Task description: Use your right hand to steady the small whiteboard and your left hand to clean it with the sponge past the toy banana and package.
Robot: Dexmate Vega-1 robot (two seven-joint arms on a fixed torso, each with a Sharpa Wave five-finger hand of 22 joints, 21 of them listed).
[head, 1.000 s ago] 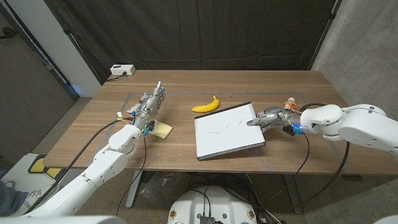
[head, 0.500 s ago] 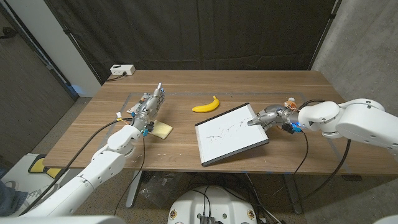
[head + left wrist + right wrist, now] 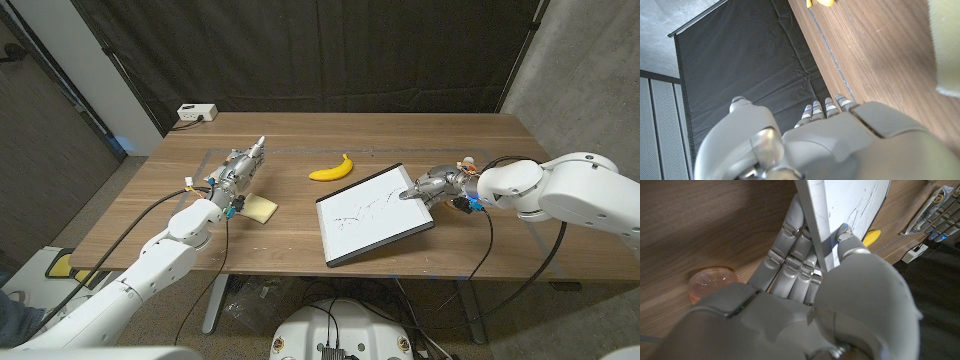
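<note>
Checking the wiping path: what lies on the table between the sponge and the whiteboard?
In the head view, only bare wooden table lies between the sponge and the whiteboard. The toy banana sits farther back, off that line.

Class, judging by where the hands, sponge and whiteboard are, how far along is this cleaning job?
Done: the right hand grips the whiteboard by its edge. In hand: the left hand hovers, open, beside the sponge. Left: picking up the sponge and wiping; marks remain on the board.
</note>
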